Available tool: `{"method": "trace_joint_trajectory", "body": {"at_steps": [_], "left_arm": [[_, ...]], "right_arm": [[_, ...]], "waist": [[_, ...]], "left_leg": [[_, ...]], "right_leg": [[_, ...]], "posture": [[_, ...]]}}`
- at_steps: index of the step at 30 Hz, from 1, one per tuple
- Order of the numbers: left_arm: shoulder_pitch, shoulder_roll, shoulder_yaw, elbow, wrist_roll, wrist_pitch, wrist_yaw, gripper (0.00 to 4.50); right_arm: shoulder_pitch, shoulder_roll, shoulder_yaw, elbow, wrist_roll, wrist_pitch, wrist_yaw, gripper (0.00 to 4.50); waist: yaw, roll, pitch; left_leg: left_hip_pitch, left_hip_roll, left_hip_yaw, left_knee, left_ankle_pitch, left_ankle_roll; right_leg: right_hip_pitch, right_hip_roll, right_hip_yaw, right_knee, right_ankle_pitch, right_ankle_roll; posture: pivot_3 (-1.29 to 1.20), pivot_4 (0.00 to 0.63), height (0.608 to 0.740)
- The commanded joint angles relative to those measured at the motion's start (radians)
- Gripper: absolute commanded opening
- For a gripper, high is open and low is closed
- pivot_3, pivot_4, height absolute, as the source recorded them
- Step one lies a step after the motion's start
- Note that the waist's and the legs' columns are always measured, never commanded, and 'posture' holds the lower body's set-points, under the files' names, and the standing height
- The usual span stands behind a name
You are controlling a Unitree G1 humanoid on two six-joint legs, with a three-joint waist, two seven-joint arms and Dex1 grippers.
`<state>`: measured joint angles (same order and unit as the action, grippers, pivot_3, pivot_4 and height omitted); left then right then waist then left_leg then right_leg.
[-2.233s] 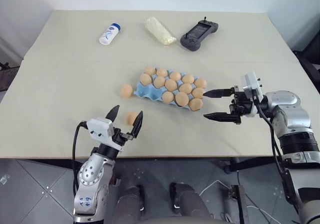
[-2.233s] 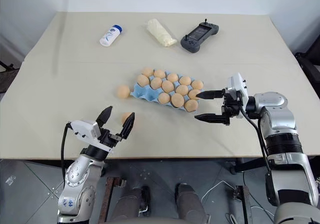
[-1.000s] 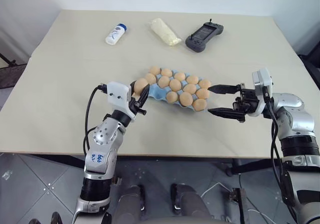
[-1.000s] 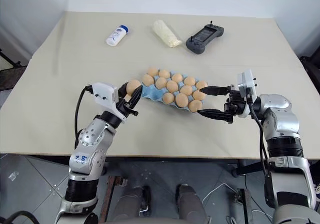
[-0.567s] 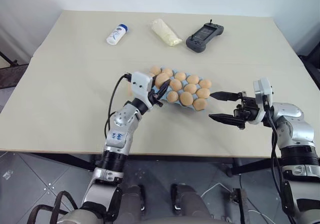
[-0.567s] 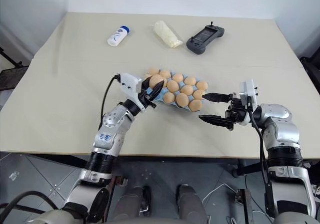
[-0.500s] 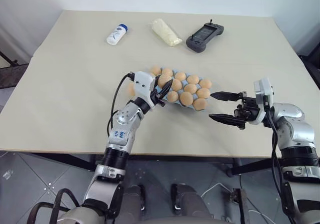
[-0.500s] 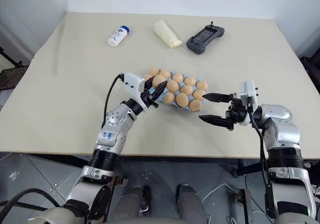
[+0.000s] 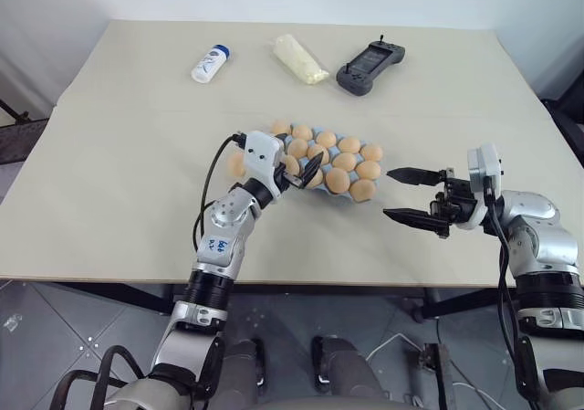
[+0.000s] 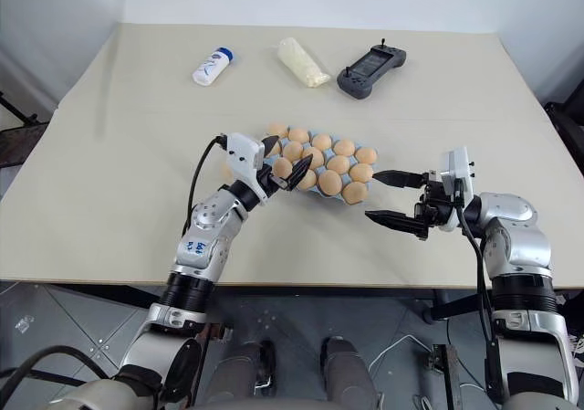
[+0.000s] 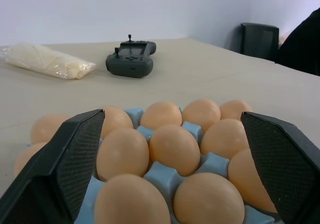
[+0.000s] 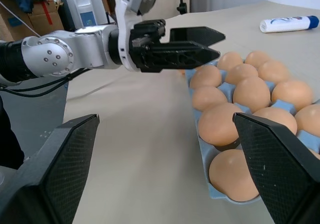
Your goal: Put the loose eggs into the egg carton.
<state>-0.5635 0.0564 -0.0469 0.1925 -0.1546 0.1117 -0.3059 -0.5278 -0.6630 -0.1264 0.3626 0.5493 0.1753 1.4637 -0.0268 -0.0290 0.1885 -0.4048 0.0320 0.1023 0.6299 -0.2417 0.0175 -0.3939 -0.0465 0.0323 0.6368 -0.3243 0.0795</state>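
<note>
Left gripper (image 10: 286, 174) over the egg carton's (image 10: 351, 195) near-left corner, spread wide, nothing held (loose egg (image 9: 236, 164) half-hidden behind its wrist). Right gripper (image 10: 389, 198) beside carton, open.

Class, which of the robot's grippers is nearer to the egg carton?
Left. The left gripper hangs over the egg carton; the right gripper waits beside it, apart.

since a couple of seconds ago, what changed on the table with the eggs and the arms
The left gripper closed on a loose egg near the table's front, carried it up to the egg carton's left end and has now opened, the egg left in the carton. One loose egg still lies beside the carton's left end. The right gripper stayed open beside the carton's right end; the bottle, packet and controller kept their places.
</note>
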Motion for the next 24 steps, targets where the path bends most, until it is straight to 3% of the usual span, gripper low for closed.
{"method": "trace_joint_trajectory", "body": {"at_steps": [1,7,11,18,24], "left_arm": [[0.051,0.023,0.009,-0.155,-0.010,0.054,0.005,4.48],[0.278,0.093,0.023,-0.453,-0.143,0.195,-0.085,4.48],[0.414,0.147,0.070,-0.553,-0.210,0.213,-0.129,4.48],[0.556,0.237,0.235,-0.558,-0.271,0.199,-0.144,4.48],[0.583,0.299,0.314,-0.536,-0.289,0.188,-0.176,4.48]], "right_arm": [[-0.020,-0.021,-0.026,0.007,0.001,-0.013,0.015,4.50],[-0.020,-0.022,-0.025,0.011,0.003,-0.010,0.024,4.50],[-0.030,-0.020,-0.025,0.028,0.004,-0.015,0.033,4.50],[-0.043,-0.020,-0.025,0.065,-0.002,-0.028,0.049,4.50],[-0.051,-0.017,-0.021,0.076,-0.008,-0.035,0.050,4.50]], "waist": [[-0.001,0.000,0.000],[-0.002,0.000,0.000],[-0.002,0.000,0.000],[-0.003,0.000,0.000],[-0.003,0.001,0.000]], "left_leg": [[0.000,0.000,0.000,0.000,0.000,0.000],[0.000,0.000,0.000,0.000,0.000,0.000],[0.001,0.000,-0.001,0.000,-0.002,-0.004],[0.002,0.000,-0.001,-0.001,-0.002,-0.004],[0.001,0.000,-0.002,-0.006,-0.002,-0.005]], "right_leg": [[0.000,0.000,0.000,0.000,0.000,0.000],[0.000,0.000,0.000,0.000,0.000,0.000],[0.001,0.000,0.000,0.001,0.000,-0.001],[0.001,-0.002,0.000,0.000,-0.001,-0.003],[0.000,-0.003,-0.001,-0.004,-0.002,-0.004]], "posture": [[0.00,0.150,0.740],[0.00,0.150,0.740],[0.00,0.150,0.740],[0.00,0.150,0.740],[0.00,0.150,0.740]]}}
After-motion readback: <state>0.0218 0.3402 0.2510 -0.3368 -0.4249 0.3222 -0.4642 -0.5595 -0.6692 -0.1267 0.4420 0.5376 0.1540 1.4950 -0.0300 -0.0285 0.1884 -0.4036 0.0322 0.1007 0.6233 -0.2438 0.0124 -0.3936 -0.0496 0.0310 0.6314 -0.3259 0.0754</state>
